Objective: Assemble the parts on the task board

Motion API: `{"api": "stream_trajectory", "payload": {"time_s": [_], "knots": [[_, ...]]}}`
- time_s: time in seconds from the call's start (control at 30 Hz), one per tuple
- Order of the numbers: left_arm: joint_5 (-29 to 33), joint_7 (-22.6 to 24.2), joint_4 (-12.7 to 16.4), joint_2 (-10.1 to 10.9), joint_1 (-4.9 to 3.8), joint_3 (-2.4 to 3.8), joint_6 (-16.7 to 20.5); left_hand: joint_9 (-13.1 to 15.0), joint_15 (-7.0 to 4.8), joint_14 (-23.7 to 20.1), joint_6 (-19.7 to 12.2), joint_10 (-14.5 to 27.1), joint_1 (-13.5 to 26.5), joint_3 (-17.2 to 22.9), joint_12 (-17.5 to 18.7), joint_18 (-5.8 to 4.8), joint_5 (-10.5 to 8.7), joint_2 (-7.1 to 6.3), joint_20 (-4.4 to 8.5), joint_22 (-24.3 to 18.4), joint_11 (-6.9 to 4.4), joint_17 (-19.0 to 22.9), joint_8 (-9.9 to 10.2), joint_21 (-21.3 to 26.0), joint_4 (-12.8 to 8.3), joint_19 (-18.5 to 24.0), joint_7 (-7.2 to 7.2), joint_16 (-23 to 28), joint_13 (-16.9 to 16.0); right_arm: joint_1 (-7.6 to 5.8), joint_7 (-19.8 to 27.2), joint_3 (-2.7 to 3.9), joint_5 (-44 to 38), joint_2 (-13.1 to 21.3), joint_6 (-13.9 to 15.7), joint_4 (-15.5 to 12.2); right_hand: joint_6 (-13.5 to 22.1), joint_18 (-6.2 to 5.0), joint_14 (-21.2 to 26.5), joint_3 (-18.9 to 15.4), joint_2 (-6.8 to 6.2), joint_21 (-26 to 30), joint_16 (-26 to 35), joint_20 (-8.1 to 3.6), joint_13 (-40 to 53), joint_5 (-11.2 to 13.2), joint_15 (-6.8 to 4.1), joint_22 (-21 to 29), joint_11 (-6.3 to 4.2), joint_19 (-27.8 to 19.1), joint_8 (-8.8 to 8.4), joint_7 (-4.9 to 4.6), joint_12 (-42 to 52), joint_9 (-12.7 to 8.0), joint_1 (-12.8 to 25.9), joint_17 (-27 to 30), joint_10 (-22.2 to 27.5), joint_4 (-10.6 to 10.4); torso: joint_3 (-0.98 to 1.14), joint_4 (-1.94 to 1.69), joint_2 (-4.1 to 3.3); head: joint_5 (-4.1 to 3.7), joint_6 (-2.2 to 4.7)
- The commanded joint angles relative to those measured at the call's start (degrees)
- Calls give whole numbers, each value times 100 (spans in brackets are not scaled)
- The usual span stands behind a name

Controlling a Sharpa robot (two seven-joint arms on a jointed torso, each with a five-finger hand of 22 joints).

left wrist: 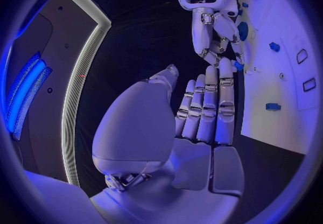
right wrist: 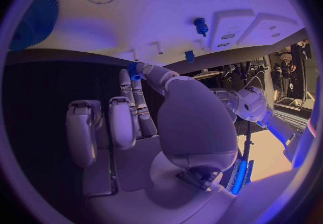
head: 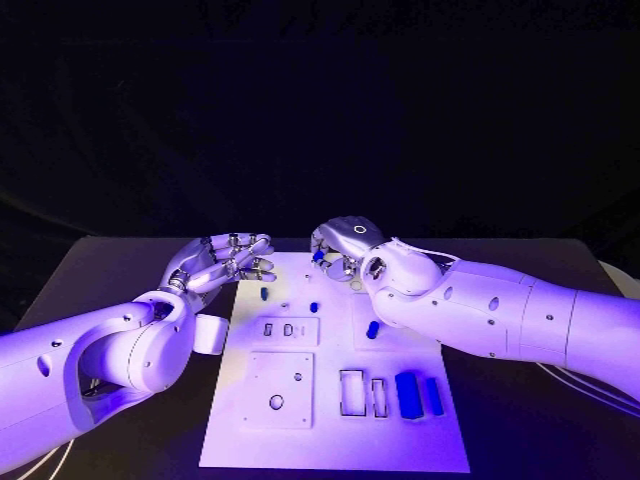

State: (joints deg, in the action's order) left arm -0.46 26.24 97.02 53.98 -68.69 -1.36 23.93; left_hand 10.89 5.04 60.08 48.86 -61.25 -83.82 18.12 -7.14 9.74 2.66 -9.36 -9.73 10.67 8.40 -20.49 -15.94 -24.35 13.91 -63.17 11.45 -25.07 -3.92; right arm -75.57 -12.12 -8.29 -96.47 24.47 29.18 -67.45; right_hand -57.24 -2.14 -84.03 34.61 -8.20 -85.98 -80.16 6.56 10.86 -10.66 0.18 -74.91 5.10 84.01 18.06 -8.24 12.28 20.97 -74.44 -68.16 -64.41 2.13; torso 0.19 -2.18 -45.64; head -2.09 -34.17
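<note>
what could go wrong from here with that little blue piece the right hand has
The right hand pinches a small blue part only at its fingertips, near the far edge of the task board; it may slip out or tilt before seating. The left hand hovers close with open fingers, so the two hands could bump.

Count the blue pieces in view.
7 pieces, though more may be hidden: two bars side by side at the board's near right, one mid-right, two small ones at its far end, one pinched by the right hand, a large gear near that hand.
</note>
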Motion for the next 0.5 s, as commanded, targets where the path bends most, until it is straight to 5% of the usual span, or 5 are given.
{"api": "stream_trajectory", "payload": {"time_s": [0.03, 0.5], "knots": [[-13, 32, 6, -18, -15, 6, -103, 7, 6, -46, -17, -38, 62, 27, 20, 47, 19, 4, -21, 6, 0, -13, 17, -24, 10, 41, 19, -26, -1, 19, 85, 1, 30, -36, 7, 25, 41, 46, -193, 9, 27, -22, -38, -34, 4, -21, -9, -799, -55, 111, 36, -6, 8, 7, 5, 1, -47, -12, 0, -15, -18, -5, -7], [-13, 29, -5, -46, -20, 6, -105, 7, 7, -48, -16, -39, 61, 27, 22, 47, 19, 3, -21, 6, 1, -15, 17, -23, 8, 45, 19, -27, -1, 53, 122, 0, 65, -156, -106, 158, 75, 40, -191, 10, 9, -6, -39, -23, -1, -27, 5, -773, -38, 90, 17, -20, -19, 25, 31, 11, -11, -24, -3, -14, -29, -29, -15]]}}
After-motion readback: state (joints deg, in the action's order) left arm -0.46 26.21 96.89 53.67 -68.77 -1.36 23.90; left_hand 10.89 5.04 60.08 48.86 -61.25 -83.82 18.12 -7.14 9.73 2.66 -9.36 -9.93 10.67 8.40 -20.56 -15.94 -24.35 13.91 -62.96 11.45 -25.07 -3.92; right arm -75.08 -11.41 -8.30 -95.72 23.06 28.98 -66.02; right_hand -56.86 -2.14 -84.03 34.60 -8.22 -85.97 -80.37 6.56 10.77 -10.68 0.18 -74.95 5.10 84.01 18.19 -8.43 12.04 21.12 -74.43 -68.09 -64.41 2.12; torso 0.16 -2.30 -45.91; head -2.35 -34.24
